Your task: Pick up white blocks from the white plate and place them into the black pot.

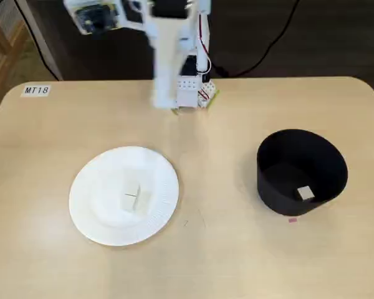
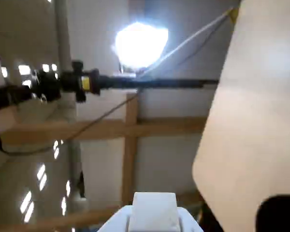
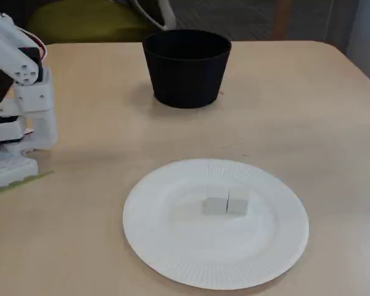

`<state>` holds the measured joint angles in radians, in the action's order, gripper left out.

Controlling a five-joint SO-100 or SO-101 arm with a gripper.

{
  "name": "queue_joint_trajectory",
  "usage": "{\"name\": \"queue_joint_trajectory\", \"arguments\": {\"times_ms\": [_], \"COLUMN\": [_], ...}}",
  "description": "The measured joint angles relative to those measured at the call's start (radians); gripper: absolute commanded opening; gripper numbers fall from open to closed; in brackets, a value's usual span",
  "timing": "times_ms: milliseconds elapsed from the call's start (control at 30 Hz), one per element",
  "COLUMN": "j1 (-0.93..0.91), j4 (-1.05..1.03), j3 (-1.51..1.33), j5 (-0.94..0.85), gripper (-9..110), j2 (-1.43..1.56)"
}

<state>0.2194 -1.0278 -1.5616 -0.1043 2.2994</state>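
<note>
Two white blocks [image 1: 132,197] lie side by side in the middle of the white plate [image 1: 87,218] in a fixed view. The other fixed view shows the same pair of blocks [image 3: 226,203] on the plate [image 3: 172,265]. A third white block [image 1: 305,193] lies on the floor of the black pot [image 1: 268,187], which stands upright [image 3: 185,68]. My arm [image 1: 165,62] is folded up high at the table's far edge, away from plate and pot. Something white shows at the gripper in the wrist view, which points at the room, but the jaws are not readable.
The arm's base [image 1: 190,93] is fixed at the table's far edge, and it shows at the left in the other fixed view [image 3: 18,142]. A label reading MT18 [image 1: 36,90] sits at one corner. A small pink mark [image 1: 292,219] lies by the pot.
</note>
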Motion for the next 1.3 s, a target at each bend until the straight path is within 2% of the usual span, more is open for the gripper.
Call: {"name": "queue_joint_trajectory", "arguments": {"times_ms": [133, 300, 467, 767, 867, 967, 1100, 1200, 1300], "j1": [0.186, 0.319, 0.402, 0.431, 0.440, 0.442, 0.440, 0.413, 0.368], "j4": [0.043, 0.163, 0.207, 0.241, 0.250, 0.255, 0.268, 0.272, 0.241], "j3": [-0.222, -0.446, -0.459, -0.460, -0.460, -0.460, -0.460, -0.459, -0.417], "j5": [0.000, -0.008, -0.038, -0.086, -0.100, -0.123, -0.126, -0.126, -0.133], "gripper": [-2, -2, -2, -2, 20, 32, 27, -1, -2], "j2": [0.040, -0.003, -0.143, -0.288, -0.327, -0.341, -0.350, -0.353, -0.353]}}
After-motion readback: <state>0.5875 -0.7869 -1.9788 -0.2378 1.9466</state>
